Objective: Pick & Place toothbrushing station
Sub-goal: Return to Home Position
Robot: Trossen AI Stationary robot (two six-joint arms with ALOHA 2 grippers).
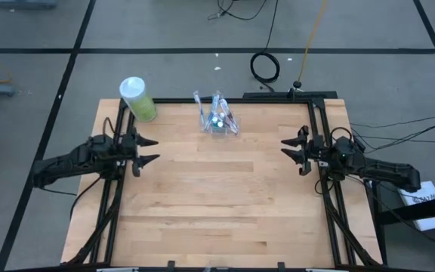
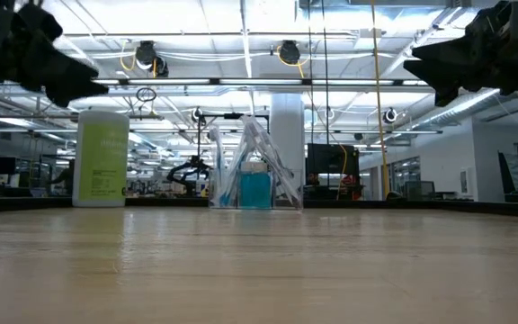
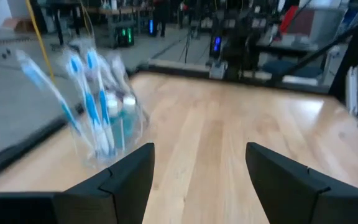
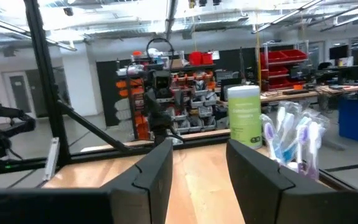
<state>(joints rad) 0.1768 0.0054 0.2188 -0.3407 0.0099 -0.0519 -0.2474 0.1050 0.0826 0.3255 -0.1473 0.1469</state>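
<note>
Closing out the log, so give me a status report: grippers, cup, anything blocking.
Left gripper open, empty, left side. Right gripper open, empty, right side. Cup holds toothbrushes, far edge. Bottle stands apart beside it; nothing blocking.

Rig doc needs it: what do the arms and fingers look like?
The left arm and right arm are black, jointed and bulky. The left gripper and right gripper each end in two black fingers, pointed from above, flat-faced and angular up close. Black cables loop at the right wrist.
</note>
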